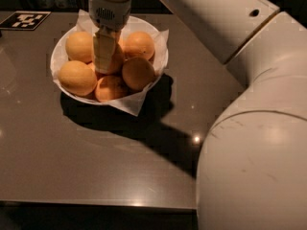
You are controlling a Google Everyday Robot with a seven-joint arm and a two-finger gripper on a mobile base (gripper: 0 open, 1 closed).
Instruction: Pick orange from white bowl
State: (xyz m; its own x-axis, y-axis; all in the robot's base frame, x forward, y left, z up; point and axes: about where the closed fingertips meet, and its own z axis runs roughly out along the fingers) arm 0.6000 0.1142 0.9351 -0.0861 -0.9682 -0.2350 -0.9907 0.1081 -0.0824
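The white bowl [55, 56], lined with white paper, stands at the back left of the dark table and holds several oranges. My gripper [106, 56] reaches straight down into the middle of the bowl. It is against the central orange [117, 61], which it partly hides. Other oranges lie around it: two on the left [79, 46] [76, 77], one in front [110, 88] and two on the right [138, 73] [140, 44].
My large white arm [254, 119] fills the right side of the view and casts a shadow across the table [96, 157]. A black-and-white marker tag [24, 19] lies at the back left corner. The table's front edge runs along the bottom.
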